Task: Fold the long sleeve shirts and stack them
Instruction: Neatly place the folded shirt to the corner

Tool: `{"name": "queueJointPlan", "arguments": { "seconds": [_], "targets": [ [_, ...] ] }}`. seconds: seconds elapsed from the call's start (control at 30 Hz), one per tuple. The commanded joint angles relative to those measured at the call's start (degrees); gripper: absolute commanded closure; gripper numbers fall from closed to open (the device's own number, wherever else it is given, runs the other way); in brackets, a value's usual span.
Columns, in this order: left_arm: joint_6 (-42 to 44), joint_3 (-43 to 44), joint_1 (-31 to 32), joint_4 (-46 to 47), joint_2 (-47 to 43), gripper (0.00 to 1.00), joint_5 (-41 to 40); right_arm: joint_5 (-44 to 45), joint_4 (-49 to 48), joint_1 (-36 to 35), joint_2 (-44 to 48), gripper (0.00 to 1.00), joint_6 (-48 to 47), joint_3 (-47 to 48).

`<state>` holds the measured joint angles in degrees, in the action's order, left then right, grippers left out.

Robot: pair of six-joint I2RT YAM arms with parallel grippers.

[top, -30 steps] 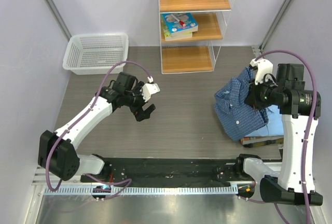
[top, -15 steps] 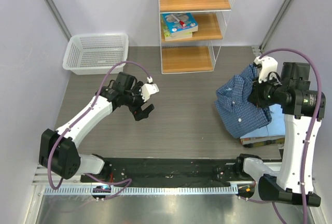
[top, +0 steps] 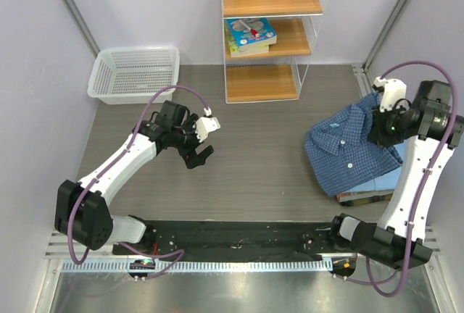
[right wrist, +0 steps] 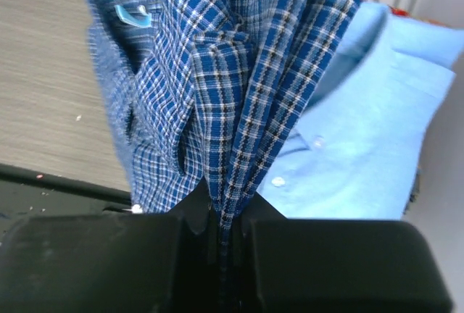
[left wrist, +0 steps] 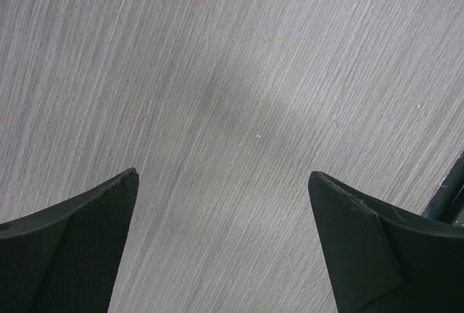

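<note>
Soft dark blue checked shirt point(top: 346, 155), collared and rumpled, draped over smooth light blue shirt point(top: 383, 181) at the grainy grey table's point(top: 254, 161) right side, right gripper point(right wrist: 226, 220) clamped on the checked shirt's gathered fold, left gripper point(top: 197, 155) spread apart.

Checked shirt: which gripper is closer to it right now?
Right. The right gripper is shut on a fold of the checked shirt; the left gripper hangs open over the table, far to the shirt's left.

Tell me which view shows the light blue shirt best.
Right wrist: the light blue shirt fills the right side, buttons clear. The top view shows only its edge under the checked shirt. The left wrist view shows none of it.
</note>
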<state>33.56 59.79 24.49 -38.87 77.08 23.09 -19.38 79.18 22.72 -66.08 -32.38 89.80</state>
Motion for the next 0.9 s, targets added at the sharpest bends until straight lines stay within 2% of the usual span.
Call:
{"name": "queueJointPlan", "arguments": {
  "seconds": [0.0, 0.1, 0.23, 0.53, 0.7, 0.87],
  "targets": [
    [1.07, 0.06, -0.67, -0.50, 0.18, 0.00, 0.38, -6.36, 0.10, 11.25, -2.28, 0.99, -10.49, -0.14],
    [1.24, 0.33, -0.76, -0.85, 0.61, 0.00, 0.55, -10.57, -0.86, 18.38, -6.23, 0.99, -16.03, -2.43],
    [1.16, 0.33, -1.02, -1.38, 0.79, 0.00, 0.64, -14.10, -4.54, 22.97, -10.98, 0.99, -19.38, -5.16],
    [0.72, 0.42, -1.20, -1.73, 1.32, 0.00, 0.29, -15.43, -14.48, 25.79, -19.77, 0.99, -20.44, -7.54],
    [0.72, 0.59, -1.55, -2.35, 1.41, 0.00, -0.06, -16.75, -14.31, 28.69, -22.60, 0.99, -21.14, -3.49],
    [0.80, 1.20, -1.55, -2.52, 2.37, 0.00, -0.15, -15.61, -14.66, 29.22, -23.21, 0.99, -22.73, -5.16]
  ]
}}
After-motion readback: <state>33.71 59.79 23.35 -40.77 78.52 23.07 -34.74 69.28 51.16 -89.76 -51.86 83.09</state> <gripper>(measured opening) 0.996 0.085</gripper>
